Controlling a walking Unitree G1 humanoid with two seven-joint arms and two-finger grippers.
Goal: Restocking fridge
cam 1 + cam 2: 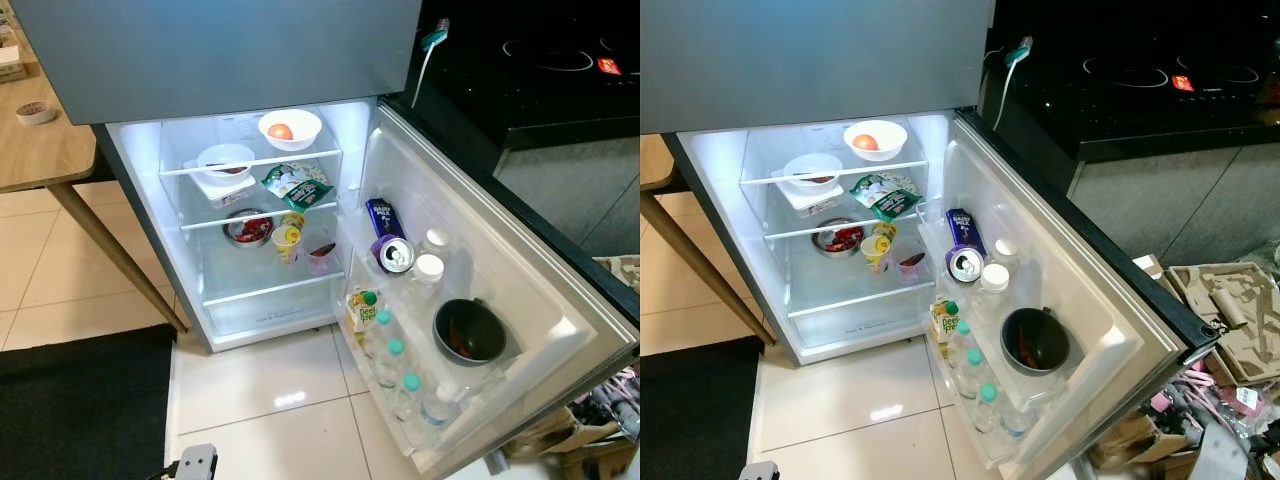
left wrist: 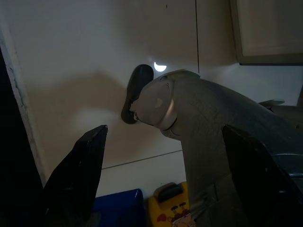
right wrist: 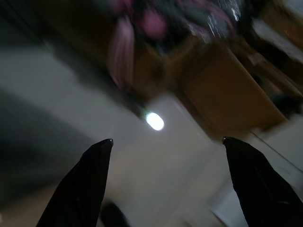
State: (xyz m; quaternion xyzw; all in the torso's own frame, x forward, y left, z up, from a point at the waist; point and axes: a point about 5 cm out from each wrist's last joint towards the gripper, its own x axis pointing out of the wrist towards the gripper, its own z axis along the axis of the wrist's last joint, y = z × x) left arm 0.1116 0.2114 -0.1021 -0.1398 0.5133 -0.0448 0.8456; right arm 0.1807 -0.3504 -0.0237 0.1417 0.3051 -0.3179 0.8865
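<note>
Fridge (image 1: 150, 160) is seen open; shelves hold bowls, door rack holds a can (image 1: 393, 254) and water bottles (image 1: 392, 362). Both grippers, left (image 2: 163, 179) and right (image 3: 165, 184), are held wide apart w/ nothing between, low over floor tiles. Bottles are judged heavy-ish, stiff, slick if cold; best gripped mid-body, below cap.

We see pale glossy floor tiles (image 1: 280, 400), a black mat (image 1: 80, 410), a wooden table (image 1: 40, 150), a black cooktop (image 1: 1140, 80), perhaps cardboard clutter (image 1: 1230, 310).
</note>
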